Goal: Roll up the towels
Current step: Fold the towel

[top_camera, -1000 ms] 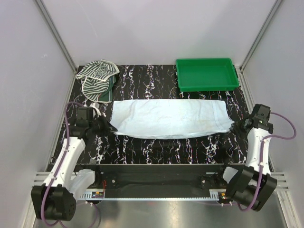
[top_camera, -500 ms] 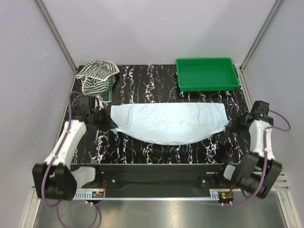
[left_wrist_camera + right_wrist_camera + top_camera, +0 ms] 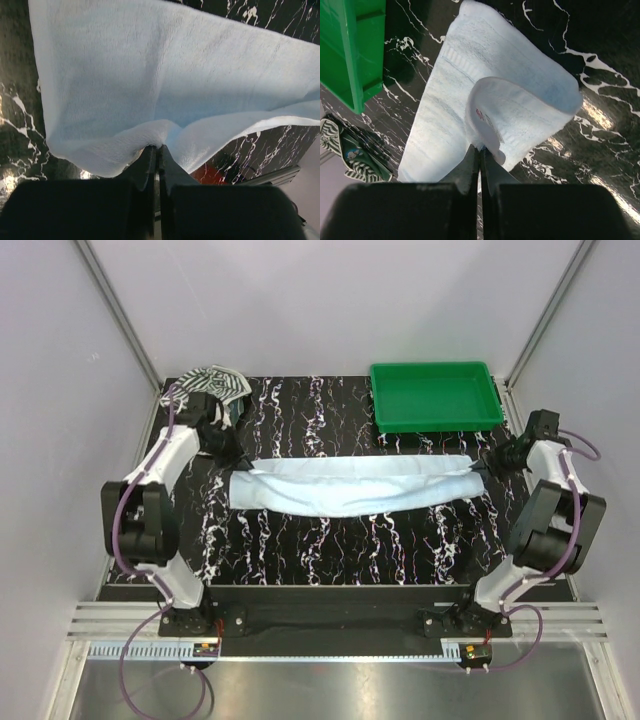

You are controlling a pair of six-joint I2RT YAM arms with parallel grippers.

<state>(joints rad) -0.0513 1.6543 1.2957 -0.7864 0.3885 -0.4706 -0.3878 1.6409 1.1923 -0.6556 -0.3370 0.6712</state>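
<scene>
Soft, light and limp, the blue towel [image 3: 350, 490] drapes between the left gripper [image 3: 233, 464] and right gripper [image 3: 486, 466], each pinching one end edge, probably the surest hold.

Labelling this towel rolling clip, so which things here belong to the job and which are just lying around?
Job: pale blue towel, pinched at its ends by left gripper and right gripper.
Lying about: green tray; striped towel.
</scene>
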